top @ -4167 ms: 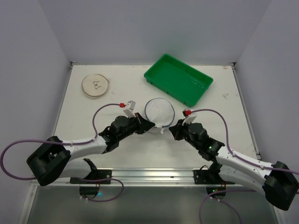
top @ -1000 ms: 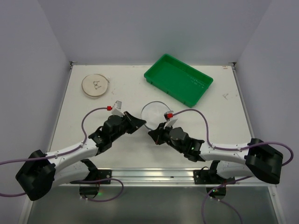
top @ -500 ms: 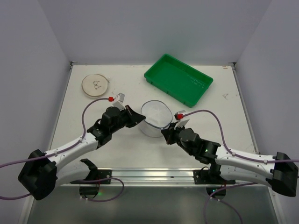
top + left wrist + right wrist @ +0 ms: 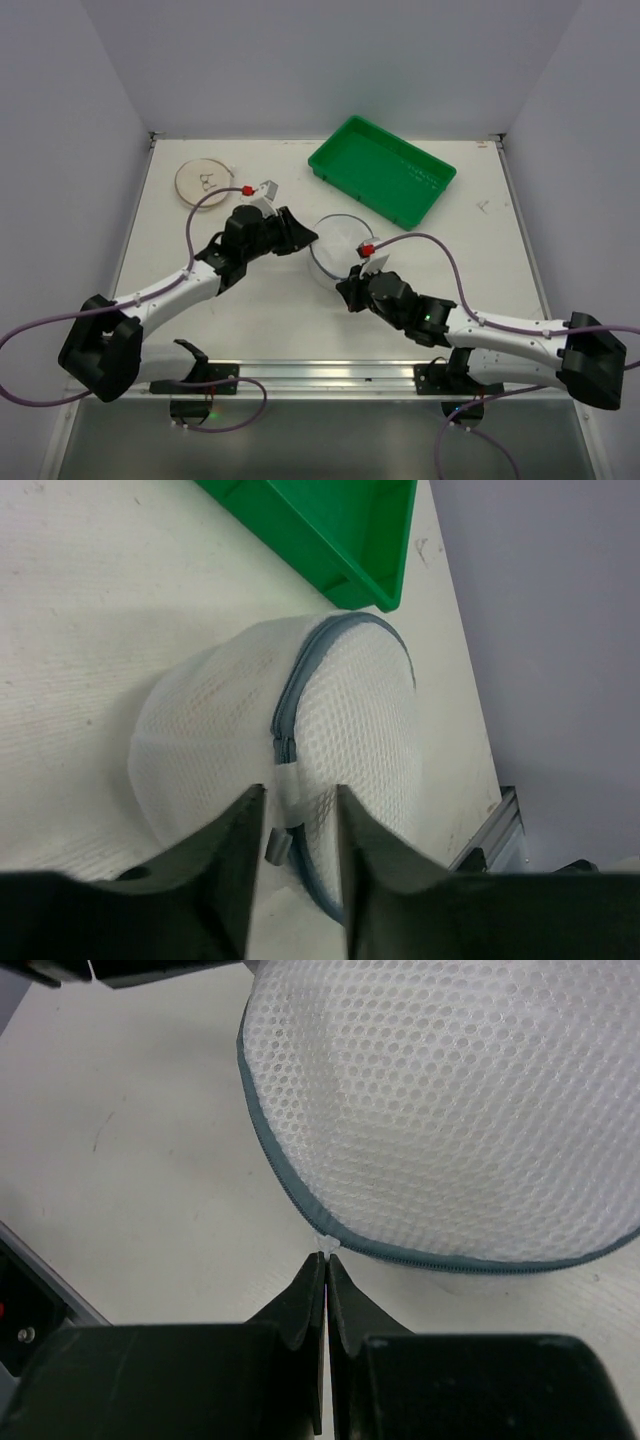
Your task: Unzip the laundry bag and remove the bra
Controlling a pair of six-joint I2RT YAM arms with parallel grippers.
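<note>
**Overhead and wrist views; zipper not yet opened.** Pale lilac-grey walls (image 4: 90,110) close the scene on the left, far and right sides. The white counter (image 4: 290,330) is matt, faintly scuffed and finely textured, with a metal rail (image 4: 330,370) along its near edge. A green tray (image 4: 385,168) lies at far right. The laundry bag (image 4: 338,243) sits at the counter's centre, just on the near side of the tray, between the two arms. Its grey-blue zipper rim (image 4: 300,670) looks shut wherever it can be seen. The bra is presumably inside; the mesh hides it. A flat beige disc (image 4: 204,184) lies at far left, well apart.

The left tool (image 4: 296,825) is open, its fingers (image 4: 235,870) standing on either side of the zipper's end. There a white end tab (image 4: 289,780) and a small grey pull (image 4: 276,845) sit in the gap, ungripped. The right tool (image 4: 326,1260) is closed, its tips pinching a small rim tab (image 4: 325,1245) on the bag's near side.

**Likely faults.**
- The bag looks light and the counter smooth, so a tug on the zipper may drag the whole bag instead of parting the teeth.
- The right tool holds very little fabric and may slip off under tension.
- The left tool, on closing, may catch mesh or the end tab rather than the pull, jamming the slider.
</note>
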